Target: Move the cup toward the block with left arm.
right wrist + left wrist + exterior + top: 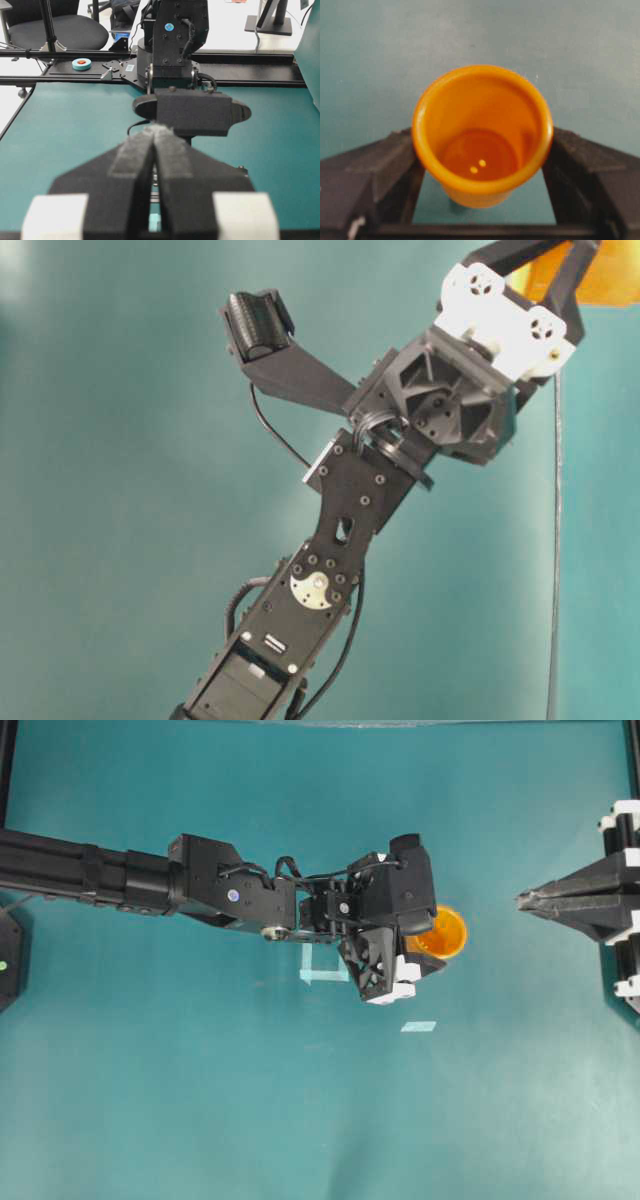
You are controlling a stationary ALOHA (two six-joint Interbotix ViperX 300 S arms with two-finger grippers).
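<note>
While the left pincer (480, 200) brackets the cup (482, 135), its fingers sit at both sidewalls; actual squeeze: cannot tell. Cup stands upright on the counter (200, 1100), mouth up, axis vertical. Looks light, stiff, slick plastic; hold low on the wall. Right pincer (522, 900) clenched, well apart from cup. Block not visible.

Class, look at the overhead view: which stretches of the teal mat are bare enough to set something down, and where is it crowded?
Bare: the wide strip below the left arm and tape marks, and the band above the arm. Narrower: the gap between the cup and the right pincer. Crowded: the middle, where the left pincer straddles the cup.
</note>
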